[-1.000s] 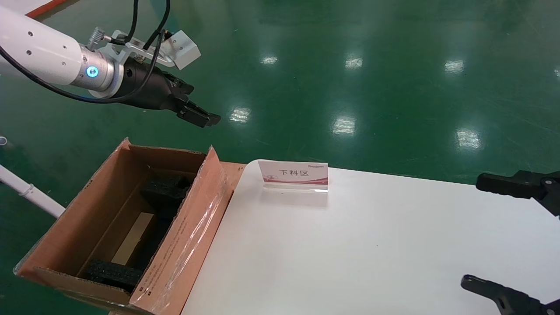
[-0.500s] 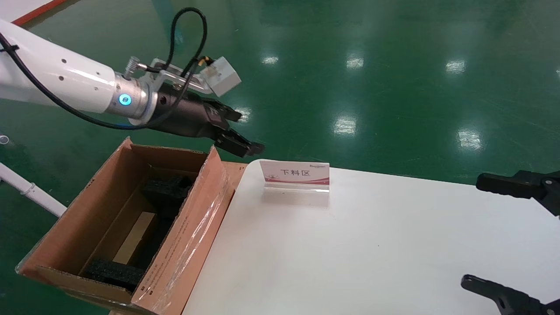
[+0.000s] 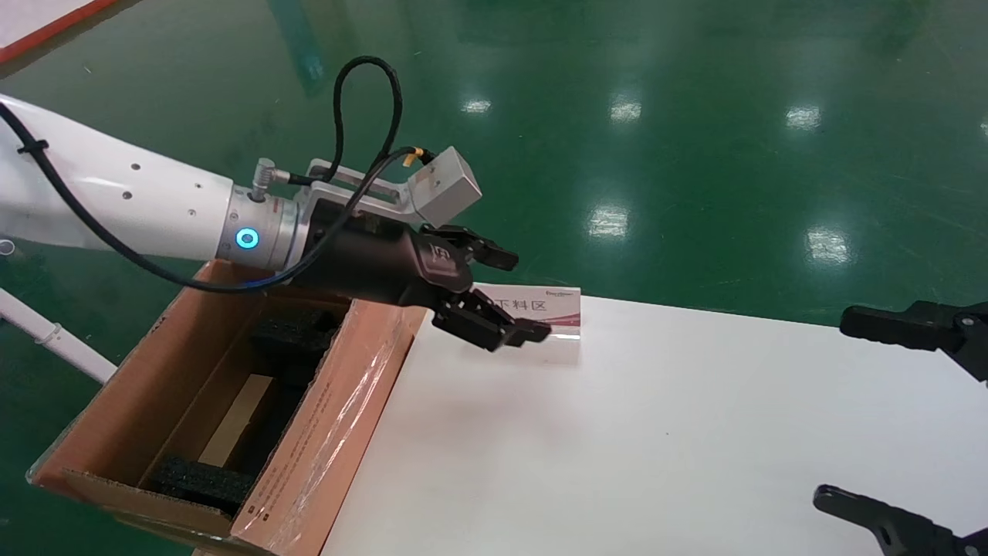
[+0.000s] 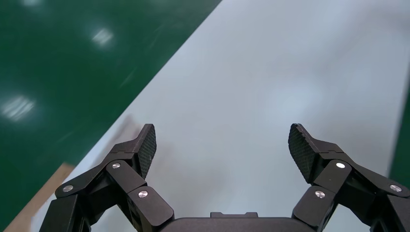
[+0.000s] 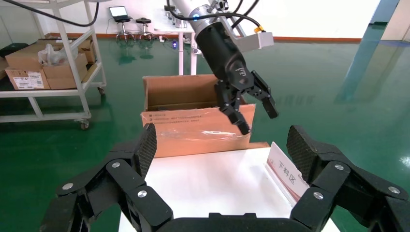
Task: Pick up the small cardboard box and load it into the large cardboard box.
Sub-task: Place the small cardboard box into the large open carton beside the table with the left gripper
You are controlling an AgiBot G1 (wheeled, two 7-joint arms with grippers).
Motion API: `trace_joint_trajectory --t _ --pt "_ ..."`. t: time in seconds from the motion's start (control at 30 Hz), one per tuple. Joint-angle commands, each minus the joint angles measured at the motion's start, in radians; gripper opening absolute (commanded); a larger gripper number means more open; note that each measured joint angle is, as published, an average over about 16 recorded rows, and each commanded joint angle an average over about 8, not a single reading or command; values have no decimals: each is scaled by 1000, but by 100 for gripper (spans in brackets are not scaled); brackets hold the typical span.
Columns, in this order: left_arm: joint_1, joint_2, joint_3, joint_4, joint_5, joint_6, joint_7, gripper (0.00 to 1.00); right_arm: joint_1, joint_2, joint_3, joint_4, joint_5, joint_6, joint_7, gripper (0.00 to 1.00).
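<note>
The large cardboard box (image 3: 332,417) stands open at the table's left end, with black foam pads (image 3: 289,332) inside. It also shows in the right wrist view (image 5: 193,130). A pale tan flat surface (image 3: 235,421) lies between the pads; I cannot tell what it is. No small cardboard box shows on the table. My left gripper (image 3: 525,297) is open and empty. It hovers over the table's far left corner, just past the box's flap. Its jaws stand wide over bare table in the left wrist view (image 4: 222,130). My right gripper (image 3: 837,408) is open and empty at the table's right edge.
A white and red sign (image 3: 552,307) stands at the table's far edge, right behind the left gripper. The white table (image 3: 617,448) is ringed by green floor. A white pipe (image 3: 46,332) runs left of the box. A shelf cart with cartons (image 5: 48,63) stands far off.
My left arm has swung right and down, from above the floor beyond the large box to over the table's far left corner. Its jaws stay open. The right arm has not moved.
</note>
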Motion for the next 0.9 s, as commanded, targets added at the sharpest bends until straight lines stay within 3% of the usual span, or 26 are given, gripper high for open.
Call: trace_joint_trajectory --t 0.03,0.9 --pt "39 -1 -50 -9 -21 19 25 100 0 0 0 0 0 0 0 100" --pt "549 -15 -700 -126 -293 270 347 100 0 1 -1 0 1 1 -1 100"
